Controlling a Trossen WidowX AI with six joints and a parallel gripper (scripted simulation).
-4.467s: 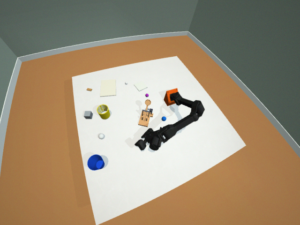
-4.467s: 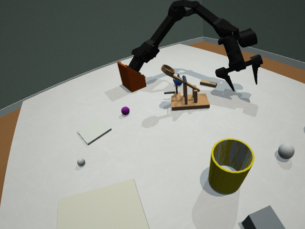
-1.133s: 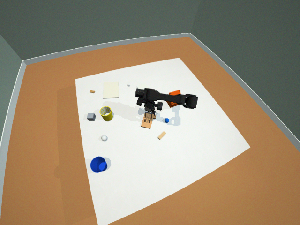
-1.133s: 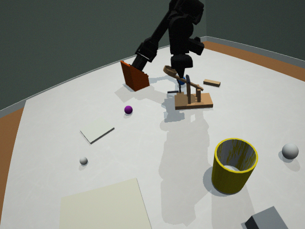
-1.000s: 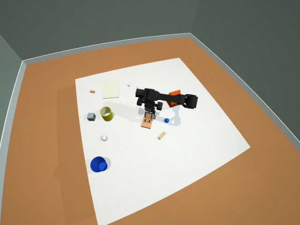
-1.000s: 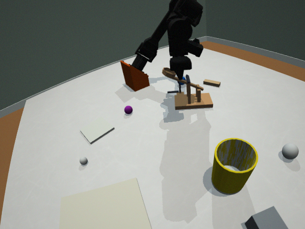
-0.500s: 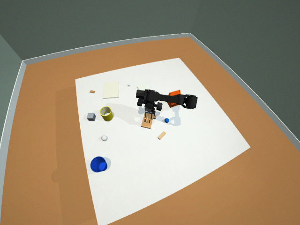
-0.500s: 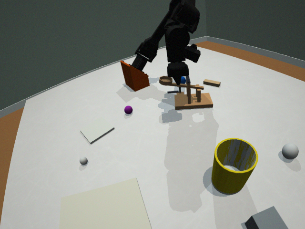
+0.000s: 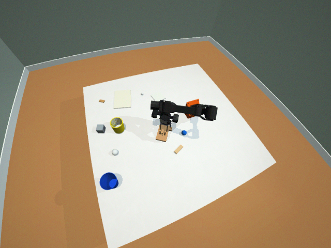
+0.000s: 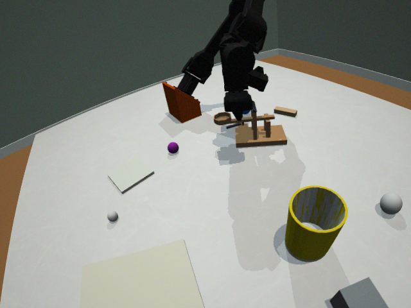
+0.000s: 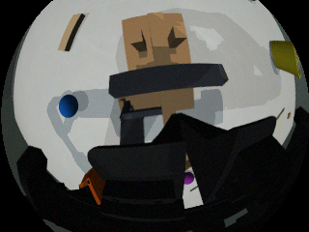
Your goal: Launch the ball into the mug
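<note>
Dark grey-green walls [image 9: 106, 21] [image 10: 83, 49] and an orange-brown floor [image 9: 37, 149] surround a white table [image 9: 208, 173] [image 10: 66, 205] [image 11: 39, 72]. The wooden catapult [image 9: 161, 137] [image 10: 260, 142] [image 11: 156, 26] is set flat on it, below the gripper [image 9: 165, 124] [image 10: 239, 118] [image 11: 177, 118]. Claw pressed together, nothing pinched; its tips are lowered at the throwing arm [image 10: 247, 119], near the round cup [image 10: 222, 118]. Whether contact is made can't be told. Throwing arm is seen nearly level.

Several balls are seen; which one is meant can't be told. Blue ball [image 9: 183, 132] [image 10: 246, 112] [image 11: 69, 105] is placed on the table near the catapult. Purple ball [image 10: 173, 147] [image 11: 188, 178] is also on the table, partly covered by the gripper in the wrist view. Larger pale ball [image 9: 115, 151] [image 10: 390, 203] and smaller pale ball [image 9: 141, 93] [image 10: 112, 215] are spread out on the table.

Yellow mug [image 9: 119, 128] [image 10: 310, 243] [image 11: 285, 58] stands upright, well apart from the catapult, between the grey cube [image 9: 100, 128] [image 10: 361, 294] and the catapult in the top view. Blue container [image 9: 105, 182] is placed near a table edge.
</note>
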